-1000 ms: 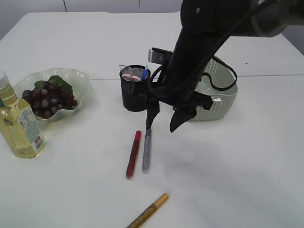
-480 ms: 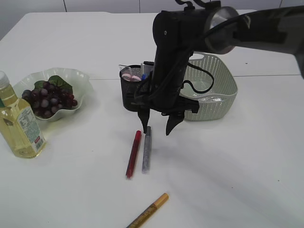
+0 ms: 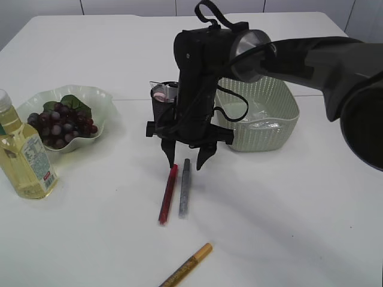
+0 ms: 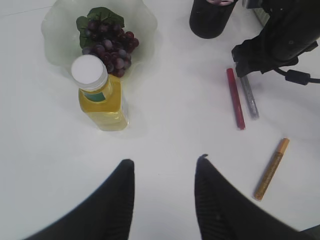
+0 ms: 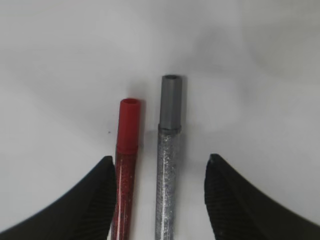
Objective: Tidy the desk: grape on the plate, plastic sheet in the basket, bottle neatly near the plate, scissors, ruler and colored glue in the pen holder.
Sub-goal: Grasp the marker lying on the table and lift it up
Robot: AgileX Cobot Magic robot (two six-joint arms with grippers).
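Two colored glue pens lie side by side on the table, a red one (image 3: 168,193) (image 5: 127,150) and a silver one (image 3: 185,188) (image 5: 169,150). My right gripper (image 3: 184,162) (image 5: 160,162) hangs open just over their capped ends, one finger outside each pen, touching neither. A gold glue pen (image 3: 187,265) (image 4: 271,167) lies nearer the front edge. Most of the black pen holder (image 3: 160,116) is hidden by the right arm, and something pink shows at its rim. Grapes (image 3: 63,124) sit on the plate (image 3: 90,94), with the bottle (image 3: 24,156) upright beside it. My left gripper (image 4: 165,165) is open over bare table.
A pale green basket (image 3: 281,122) stands behind and to the right of the pen holder, with something translucent inside it. The right arm (image 3: 200,78) reaches across the middle and blocks the holder from the front. White tabletop stretches to the right and front.
The right arm has swung left and lower, from in front of the basket to right over the red and silver pens. Its jaws have kept the same spread. Nothing on the table has shifted.
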